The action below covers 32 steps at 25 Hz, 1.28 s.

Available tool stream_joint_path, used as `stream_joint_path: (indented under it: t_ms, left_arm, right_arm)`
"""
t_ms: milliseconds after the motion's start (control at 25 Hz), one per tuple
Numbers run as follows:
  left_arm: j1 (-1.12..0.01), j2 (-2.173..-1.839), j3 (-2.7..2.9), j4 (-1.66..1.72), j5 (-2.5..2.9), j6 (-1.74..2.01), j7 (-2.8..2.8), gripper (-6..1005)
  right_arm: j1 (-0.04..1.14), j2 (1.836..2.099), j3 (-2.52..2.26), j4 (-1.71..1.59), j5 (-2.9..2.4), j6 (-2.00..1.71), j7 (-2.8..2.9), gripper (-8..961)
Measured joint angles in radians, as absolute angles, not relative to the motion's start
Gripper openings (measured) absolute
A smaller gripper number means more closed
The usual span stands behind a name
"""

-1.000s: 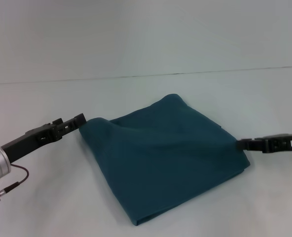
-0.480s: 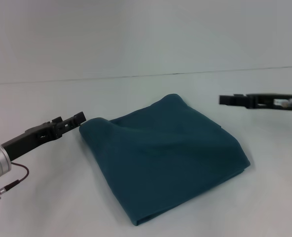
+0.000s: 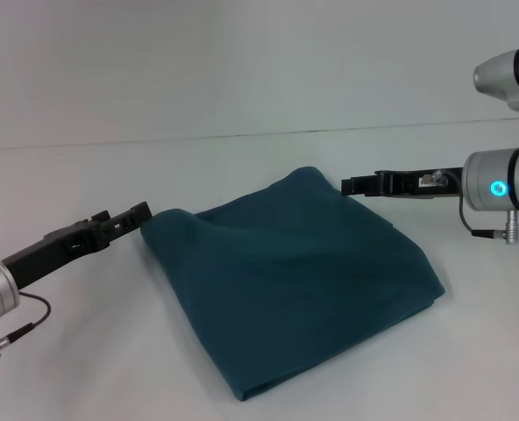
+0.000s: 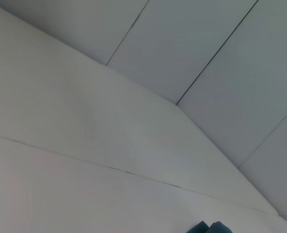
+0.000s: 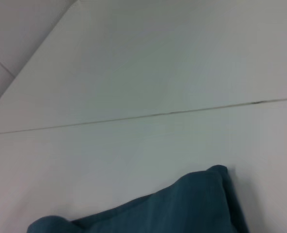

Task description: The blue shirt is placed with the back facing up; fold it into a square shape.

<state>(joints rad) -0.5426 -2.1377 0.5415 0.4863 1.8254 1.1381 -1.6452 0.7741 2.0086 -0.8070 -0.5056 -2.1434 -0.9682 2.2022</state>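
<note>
The blue shirt (image 3: 295,281) lies folded into a rough square on the white table, one corner pointing toward me. My left gripper (image 3: 142,211) sits low at the shirt's left corner, right at a small raised bump of fabric. My right gripper (image 3: 351,185) hovers above the shirt's far right edge, apart from the cloth and pointing left. The right wrist view shows a folded edge of the shirt (image 5: 182,208). The left wrist view shows only a small tip of the shirt (image 4: 209,227).
The white table (image 3: 84,351) extends all around the shirt. A thin seam line (image 3: 242,136) runs across it beyond the shirt. A cable loop (image 3: 31,320) hangs under my left wrist.
My right gripper left the shirt's right corner and moved left along the far right edge. The shirt and my left arm stayed still.
</note>
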Motion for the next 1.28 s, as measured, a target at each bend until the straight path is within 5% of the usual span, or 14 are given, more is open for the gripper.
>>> stream_joint_path:
  t_ms: [1200,1280]
  left_arm:
    - [-0.544,-2.126,0.538,0.497,1.831,1.126,-1.638,951]
    - [-0.544,-2.126,0.538,0.497,1.831,1.125,-1.637,951]
  right_arm:
    - [0.805,2.085,-0.805,-0.432,-2.096,-0.762,2.206,465]
    - [0.800,2.086,-0.807,-0.430,-2.055,-0.761,2.158,262]
